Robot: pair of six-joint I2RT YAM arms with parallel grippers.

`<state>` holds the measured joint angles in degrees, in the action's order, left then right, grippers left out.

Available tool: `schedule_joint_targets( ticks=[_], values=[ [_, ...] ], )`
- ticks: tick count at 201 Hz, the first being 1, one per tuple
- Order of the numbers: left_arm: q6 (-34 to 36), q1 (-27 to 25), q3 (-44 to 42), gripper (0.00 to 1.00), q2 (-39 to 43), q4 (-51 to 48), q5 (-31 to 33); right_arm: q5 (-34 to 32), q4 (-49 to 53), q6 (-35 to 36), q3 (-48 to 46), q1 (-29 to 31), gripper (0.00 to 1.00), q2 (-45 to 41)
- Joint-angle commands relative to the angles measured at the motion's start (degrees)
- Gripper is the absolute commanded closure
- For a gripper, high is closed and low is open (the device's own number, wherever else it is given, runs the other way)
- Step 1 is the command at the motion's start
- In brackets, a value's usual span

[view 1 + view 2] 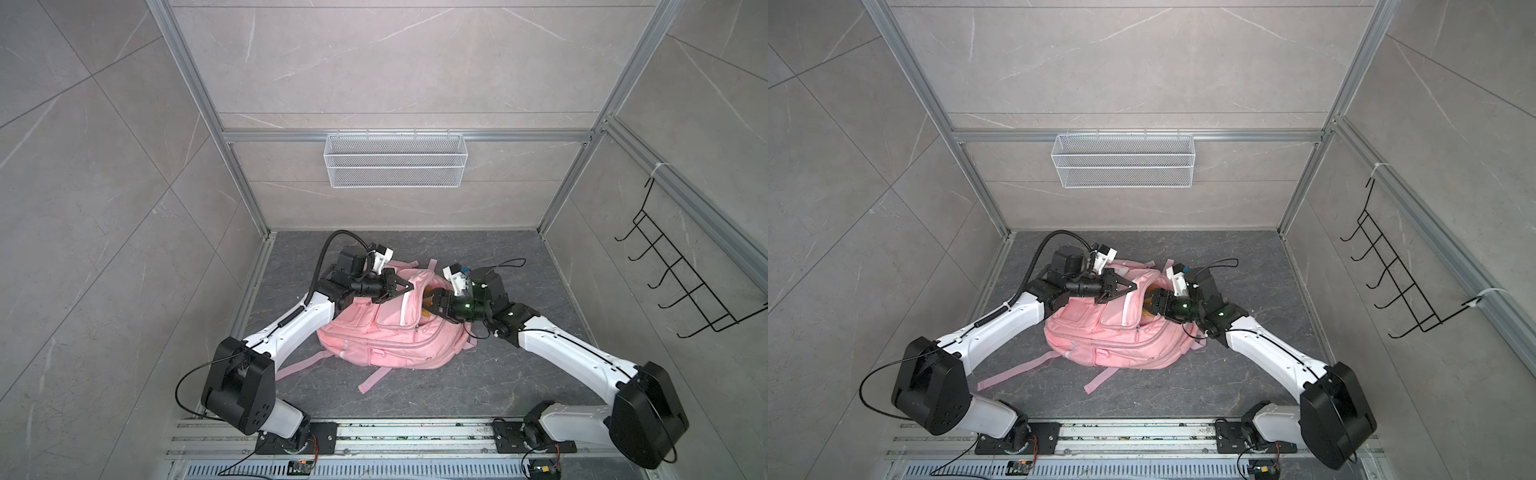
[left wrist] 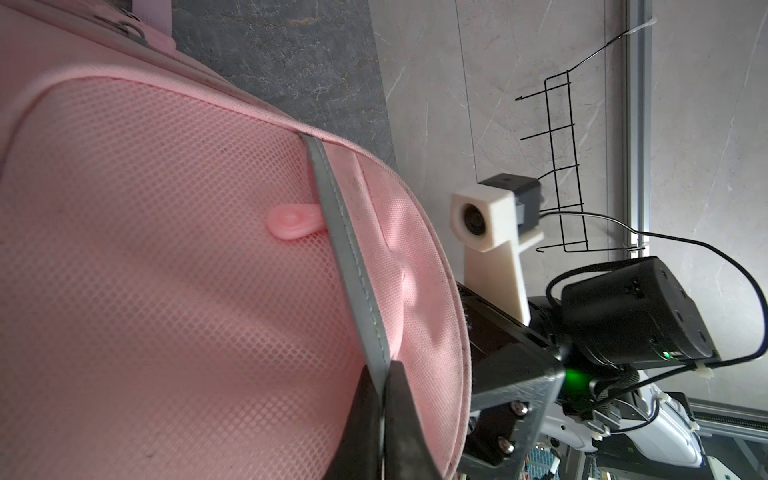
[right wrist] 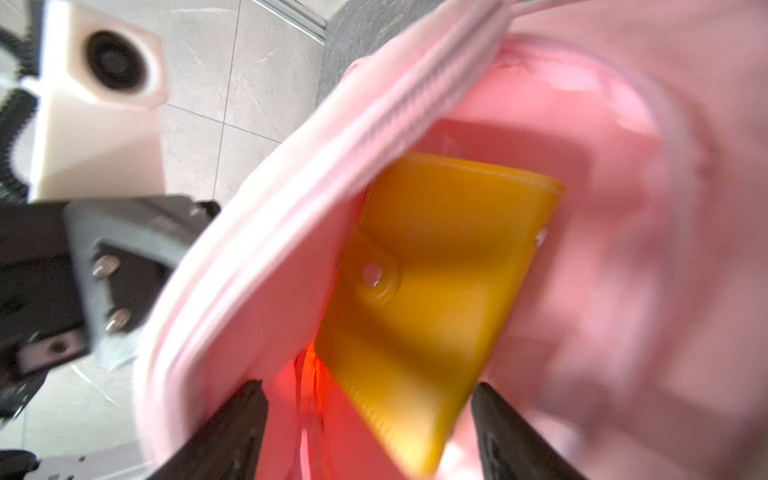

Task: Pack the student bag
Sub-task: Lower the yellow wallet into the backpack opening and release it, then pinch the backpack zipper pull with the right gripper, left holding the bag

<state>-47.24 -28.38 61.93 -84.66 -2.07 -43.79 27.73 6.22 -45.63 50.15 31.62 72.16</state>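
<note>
- We find the large soft pink fabric student bag lying in the middle of the dark grey table.
- Our right claw is released in the bag's mouth, with a flat yellow snap pouch between its jaws. We judge this the packing step.
- Farther left, our left claw clenches the flap's grey stripe. Next we must back the right claw out cleanly.

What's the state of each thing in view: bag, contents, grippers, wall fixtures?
student bag: lying on the dark surface, main compartment open.
yellow pouch: inside the open compartment, not gripped.
left gripper: shut on the bag's flap, holding it up.
right gripper: open at the bag's mouth, jaws flanking the pouch.
wire basket: on the back wall, nothing visible inside.
hook rack: on the side wall, nothing hung.
</note>
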Motion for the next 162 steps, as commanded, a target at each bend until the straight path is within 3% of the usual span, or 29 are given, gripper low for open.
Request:
schedule_joint_targets(
  ticks=[1,34,60,75,93,105,140,162],
  values=[
    [0.21,1.06,0.65,1.0,2.0,7.76,-1.47,-2.13,9.33,4.92,3.87,1.0,0.19,-3.75],
    [1.34,1.01,1.23,1.0,-0.48,6.34,-1.02,-8.0,19.03,8.45,6.26,1.04,0.18,-8.46],
    [6.33,-0.61,2.13,1.0,-2.09,1.35,4.33,-8.8,23.48,11.87,6.09,1.14,0.18,-11.85],
    [7.7,-1.48,2.25,0.85,-2.95,-0.3,5.32,-8.44,25.13,13.56,4.06,1.25,0.19,-12.3],
    [6.99,-1.59,0.84,0.57,-1.03,-0.51,6.0,-8.5,24.33,13.18,1.46,2.45,0.19,-12.9],
    [7.33,-1.51,0.11,0.46,1.24,-3.31,7.42,-9.59,23.59,12.61,0.38,3.95,0.19,-13.18],
    [10.74,-1.54,-1.83,0.3,7.9,-17.92,12.3,-13.71,25.82,12.86,-0.46,9.25,0.21,-8.93],
    [12.39,-1.5,-3.86,0.3,9.79,-24.72,15.56,-17.96,28.71,12.67,1.84,14.24,0.22,-4.52]
  ],
)
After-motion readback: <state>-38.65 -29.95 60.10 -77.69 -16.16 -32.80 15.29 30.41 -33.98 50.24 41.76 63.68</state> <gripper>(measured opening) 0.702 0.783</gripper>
